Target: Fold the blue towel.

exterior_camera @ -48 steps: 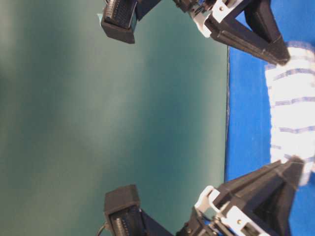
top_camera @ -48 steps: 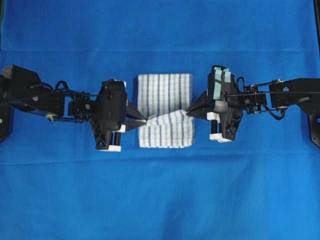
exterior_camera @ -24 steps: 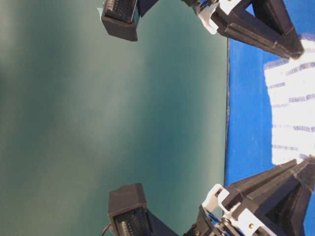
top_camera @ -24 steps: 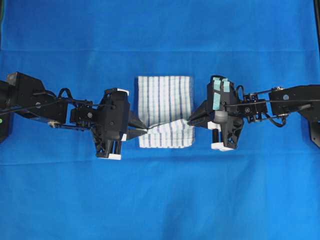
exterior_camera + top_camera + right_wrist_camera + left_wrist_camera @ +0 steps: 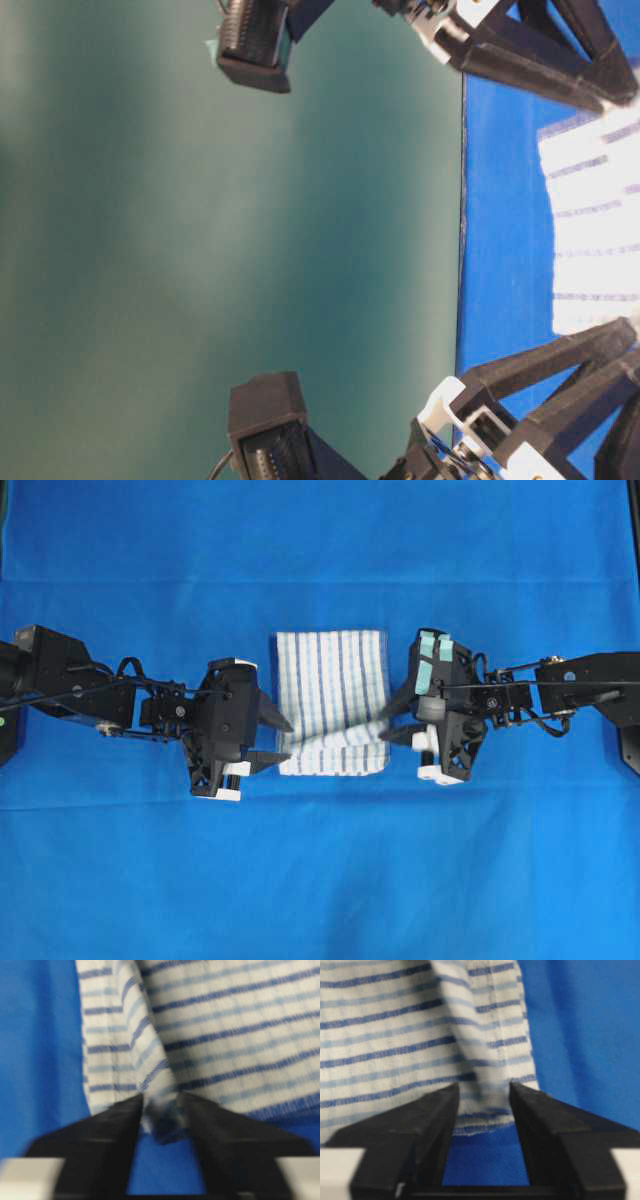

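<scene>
Risk: left gripper (image 5: 279,742), jaws apart at the blue towel (image 5: 331,702) edge, may snag cloth. The folded towel lies between the grippers on the blue sheet (image 5: 320,880). Right gripper (image 5: 391,723), jaws spread, cloth between them, could drag the fold.

Overhead looks straight down; table-level sideways-turned; wrists close, sharing towel (image 5: 330,702).
</scene>
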Robot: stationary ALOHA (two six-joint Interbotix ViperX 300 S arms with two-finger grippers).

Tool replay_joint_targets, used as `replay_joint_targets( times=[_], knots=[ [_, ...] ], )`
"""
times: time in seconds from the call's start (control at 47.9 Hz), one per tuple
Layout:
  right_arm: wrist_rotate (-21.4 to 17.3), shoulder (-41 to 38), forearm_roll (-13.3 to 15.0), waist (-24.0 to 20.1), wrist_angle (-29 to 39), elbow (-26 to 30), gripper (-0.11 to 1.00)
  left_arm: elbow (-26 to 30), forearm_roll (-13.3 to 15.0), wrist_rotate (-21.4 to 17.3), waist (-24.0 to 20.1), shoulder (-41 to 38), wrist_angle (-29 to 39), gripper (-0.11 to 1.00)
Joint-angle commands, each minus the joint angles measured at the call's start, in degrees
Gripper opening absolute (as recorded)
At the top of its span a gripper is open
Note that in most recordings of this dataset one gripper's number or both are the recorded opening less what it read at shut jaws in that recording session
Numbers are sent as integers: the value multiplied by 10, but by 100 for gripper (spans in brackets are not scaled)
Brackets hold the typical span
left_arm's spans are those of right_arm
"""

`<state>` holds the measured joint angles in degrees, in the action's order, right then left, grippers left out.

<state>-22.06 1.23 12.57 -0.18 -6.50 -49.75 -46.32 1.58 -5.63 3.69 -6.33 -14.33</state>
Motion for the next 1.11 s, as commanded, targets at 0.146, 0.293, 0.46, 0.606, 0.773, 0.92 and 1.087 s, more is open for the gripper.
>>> replay_joint_targets(
  times=[0.146,0.293,0.46,0.606,0.773,0.92,1.087],
  knots=[
    [-1,65,-1,-13,40,33,57,7,0,-4,2,68,50,48],
    [4,131,2,-16,91,41,57,4,0,-7,3,133,110,48],
    [6,217,11,-16,142,40,57,-9,0,-11,2,219,154,48],
    [8,289,27,-16,174,27,57,-30,0,-11,3,293,159,48],
    [8,379,48,-15,199,-1,57,-75,0,-13,-6,388,152,48],
    [8,453,51,-16,212,-25,57,-112,0,-11,-11,469,152,48],
    [9,533,53,-16,210,-75,57,-159,0,-11,-15,570,153,48]
  ],
)
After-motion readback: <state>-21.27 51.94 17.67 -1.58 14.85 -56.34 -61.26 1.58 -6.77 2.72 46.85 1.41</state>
